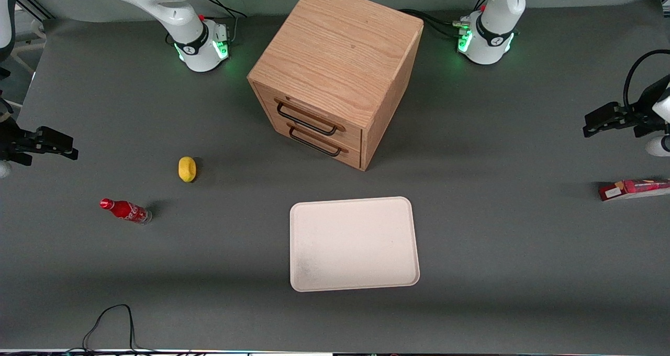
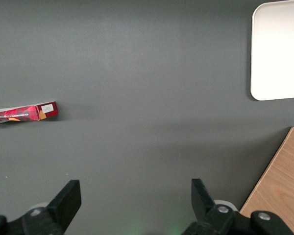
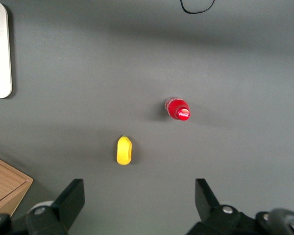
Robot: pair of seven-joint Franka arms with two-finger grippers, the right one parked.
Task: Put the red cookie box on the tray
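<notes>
The red cookie box lies flat on the grey table at the working arm's end, well away from the tray. The cream-white tray sits in the middle of the table, nearer the front camera than the cabinet, with nothing on it. My left gripper hovers above the table at the working arm's end, a little farther from the front camera than the box. It is open, with only bare table between its fingers.
A wooden two-drawer cabinet stands at the table's middle, its drawers shut. Toward the parked arm's end lie a yellow object and a small red cola bottle. A black cable loops at the front edge.
</notes>
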